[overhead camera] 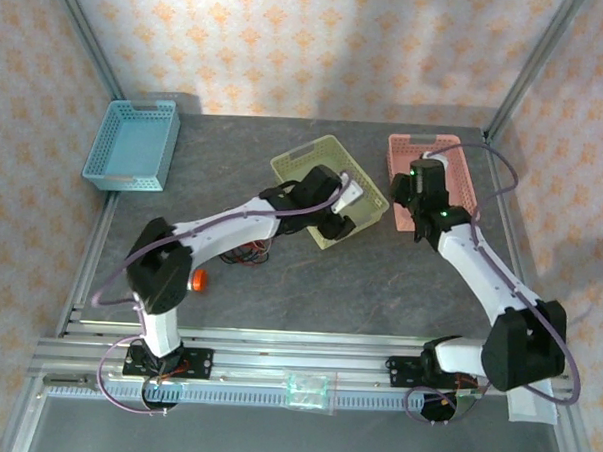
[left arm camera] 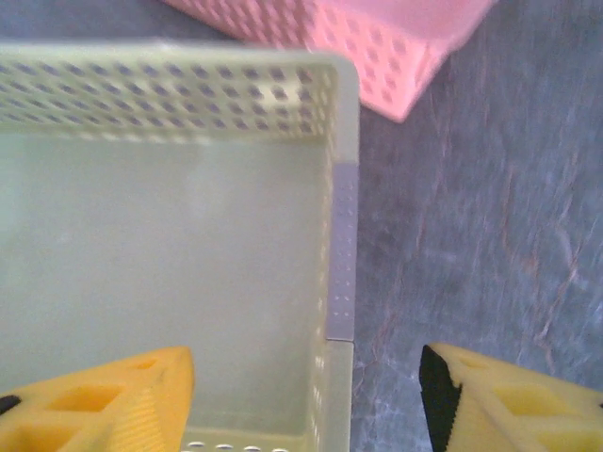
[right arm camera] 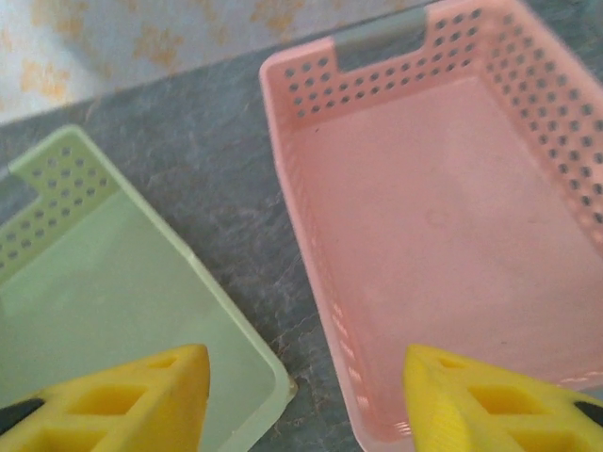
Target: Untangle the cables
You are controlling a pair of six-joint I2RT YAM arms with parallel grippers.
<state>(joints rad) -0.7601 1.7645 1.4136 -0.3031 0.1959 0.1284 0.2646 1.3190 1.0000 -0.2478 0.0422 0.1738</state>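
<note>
Where the left arm (overhead camera: 226,226) crosses, cables (overhead camera: 246,255) lie partly hidden.

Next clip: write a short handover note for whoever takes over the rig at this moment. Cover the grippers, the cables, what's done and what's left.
Left gripper: open, empty, fingers astride the side wall of the green basket.
Right gripper: open, empty, above the gap between the green basket and the pink basket.
Cables: red and black bunch on the table, partly under the left arm.
Done: no cable seen in either basket.
Left: pull the bunch apart.
</note>
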